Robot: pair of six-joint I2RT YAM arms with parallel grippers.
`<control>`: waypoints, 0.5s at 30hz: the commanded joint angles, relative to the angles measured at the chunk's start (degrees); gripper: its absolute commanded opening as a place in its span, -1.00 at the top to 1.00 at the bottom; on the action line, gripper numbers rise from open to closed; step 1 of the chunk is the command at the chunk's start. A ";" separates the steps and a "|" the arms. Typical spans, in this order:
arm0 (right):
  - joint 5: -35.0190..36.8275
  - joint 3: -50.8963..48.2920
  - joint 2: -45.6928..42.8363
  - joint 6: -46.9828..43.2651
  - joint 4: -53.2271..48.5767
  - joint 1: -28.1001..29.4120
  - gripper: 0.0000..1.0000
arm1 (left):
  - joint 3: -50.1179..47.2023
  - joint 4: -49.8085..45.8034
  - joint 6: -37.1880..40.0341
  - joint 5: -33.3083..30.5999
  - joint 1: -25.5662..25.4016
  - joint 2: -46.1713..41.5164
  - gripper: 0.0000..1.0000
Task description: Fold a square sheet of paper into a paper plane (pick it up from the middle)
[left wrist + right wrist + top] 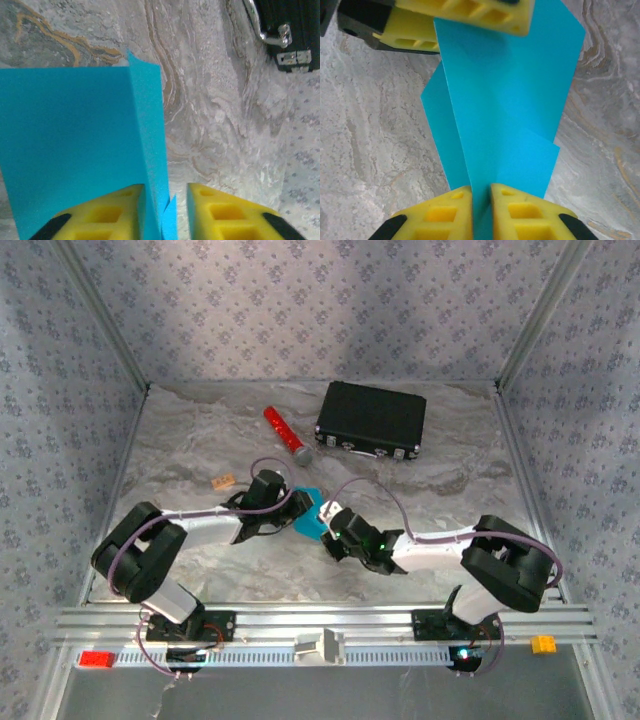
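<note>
Partly folded along a raised ridge, the cyan sheet of paper is held over the middle of the marbled tabletop, between the two arms. The right claw is slightly open around one end of the ridge. The left claw straddles the opposite end, jaws apart, one finger against the paper. Behind them, well apart, lie a red cylinder, a black case and a small tan block.
</note>
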 commanded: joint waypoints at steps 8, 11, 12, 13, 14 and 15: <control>9.64 -1.97 -0.96 -9.39 3.72 3.45 0.40 | 2.13 -2.36 -1.08 2.43 0.73 0.90 0.86; 10.54 -1.89 -0.58 -12.02 4.37 4.13 0.36 | 2.22 -2.16 -1.14 2.66 0.87 0.78 0.86; 10.95 -1.83 -0.28 -12.90 4.48 4.41 0.35 | 2.31 -2.15 -1.11 2.71 0.84 0.83 0.86; 11.52 -1.72 0.03 -13.57 4.53 4.62 0.35 | 2.39 -2.13 -1.11 2.77 0.88 0.79 0.86; 12.28 -1.51 0.37 -14.37 4.51 5.07 0.34 | 2.33 -2.15 -1.09 2.88 0.81 0.80 0.86; 12.80 -1.36 0.71 -15.10 4.66 5.36 0.34 | 2.40 -2.12 -1.06 2.87 0.83 0.75 0.86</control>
